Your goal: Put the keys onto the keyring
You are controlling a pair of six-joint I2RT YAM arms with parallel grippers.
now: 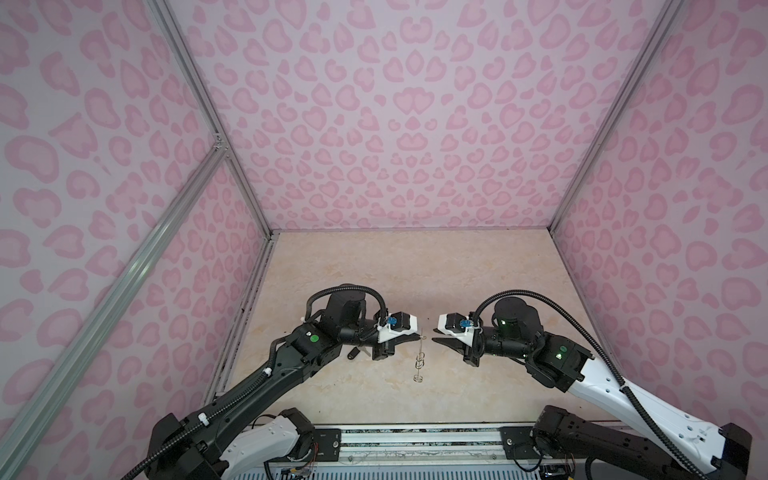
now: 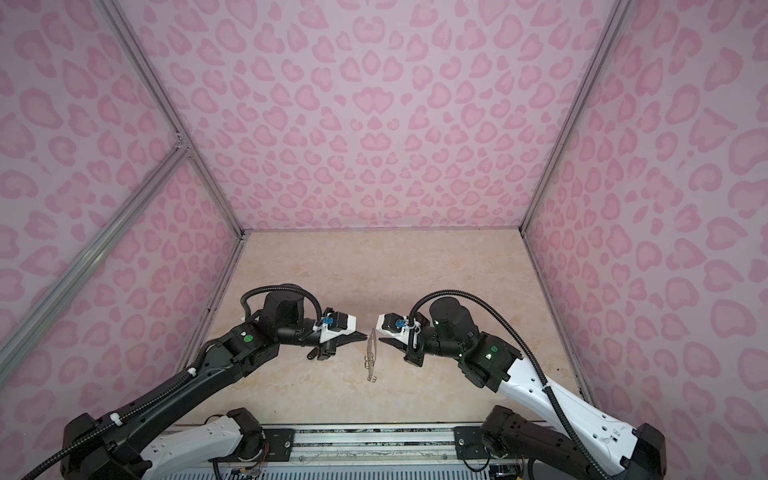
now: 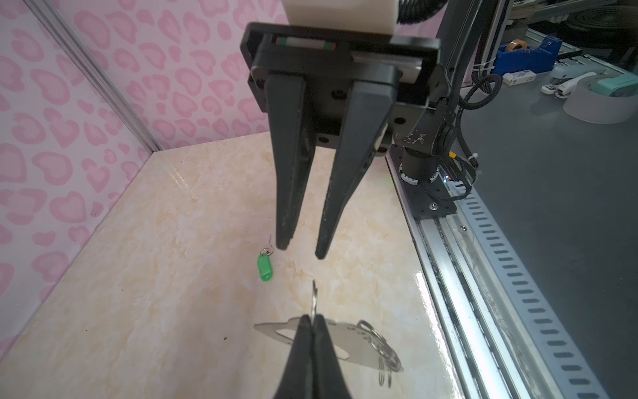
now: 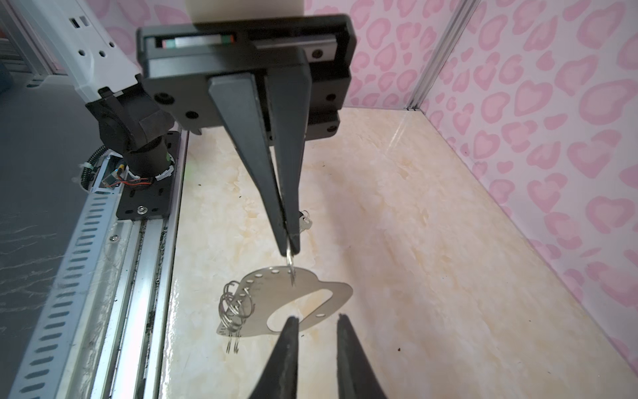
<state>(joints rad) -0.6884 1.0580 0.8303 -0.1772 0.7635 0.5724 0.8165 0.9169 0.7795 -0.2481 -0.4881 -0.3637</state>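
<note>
**Left gripper holds the keyring by a wire ring, right gripper faces it with its fingers parted**

We see two robot arms meeting tip to tip over a cream marbled table point(image 1: 415, 270), about midway between its left and right edges and somewhat nearer the edge with the arm bases than the far edge.

The left gripper point(image 4: 291, 250) is clenched on one small wire ring point(image 4: 290, 264) of the keyring point(image 4: 276, 292). The grey plate hangs on edge from that ring, directly under the fingertips. In both top views it shows only as a thin upright line point(image 1: 419, 357). A bunch of further wire rings point(image 4: 238, 307) dangles at its end nearest the base edge. Its low edge hangs clear of the table.

The right gripper point(image 3: 302, 251) has its fingers a little apart with nothing between them. Its tips point at the keyring from just beside it without touching.

The key with the black tag point(image 1: 354, 353) lies on the table to the left of the keyring, beside the left gripper. The key with the green tag point(image 3: 265, 267) lies flat on the table close to the right gripper, clear of the walls.
</note>
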